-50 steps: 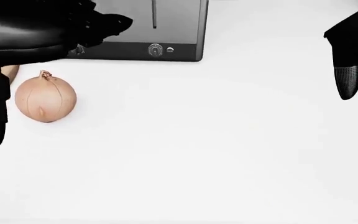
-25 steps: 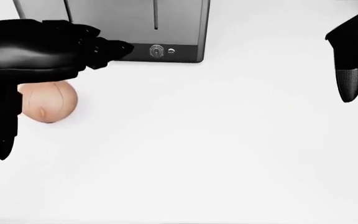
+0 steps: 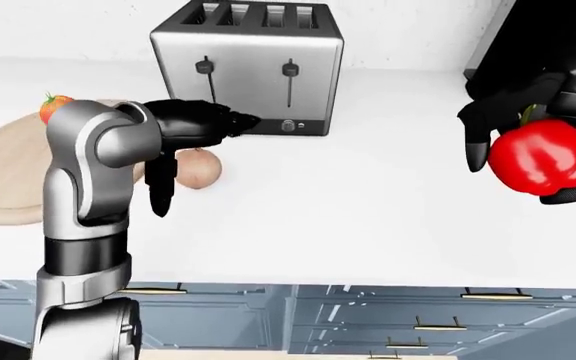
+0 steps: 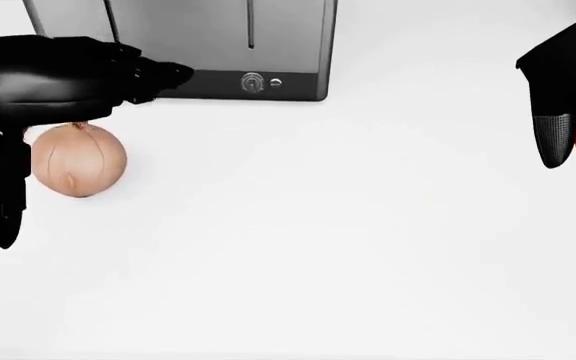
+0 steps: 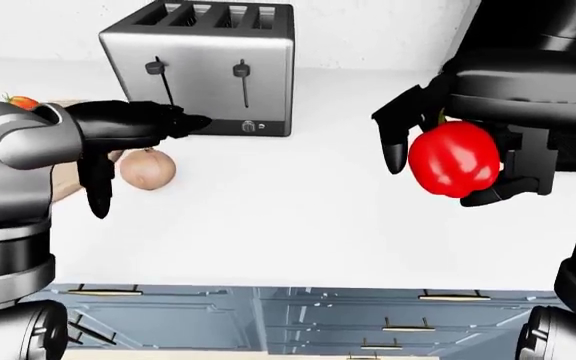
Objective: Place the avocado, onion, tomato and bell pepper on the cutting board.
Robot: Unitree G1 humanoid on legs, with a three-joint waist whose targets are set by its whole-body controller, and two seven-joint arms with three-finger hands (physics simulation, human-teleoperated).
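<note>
Since half a second ago: left hand [image 4: 38, 105] lifted slightly and drawn toward the head view's left edge, uncovering the onion [image 4: 78, 160], top and stem now visible again. Onion itself unmoved on the white counter [image 4: 328, 247], just beside the downward-pointing black finger [image 4: 3, 202] and just below the hand's body; fingers spread, closed on nothing, not touching the onion as far as visible. Right hand [image 5: 458, 150] nearly unchanged, fingertip a touch lower in the head view; wrapped round the red bell pepper [image 5: 455, 159], held up off the counter at the right, well apart from everything else.

Toaster [image 3: 250, 66] upright at the top centre of the left-eye view, near the onion, its lower corner close to the left hand's extended fingers. Cutting board [image 3: 3, 176] at the far left of the left-eye view, largely hidden behind the left arm, with the tomato [image 3: 54, 106] near its upper edge. Wide bare counter between onion and pepper, open down to the counter's near edge above the blue drawers [image 3: 368, 315]. Avocado not made out.
</note>
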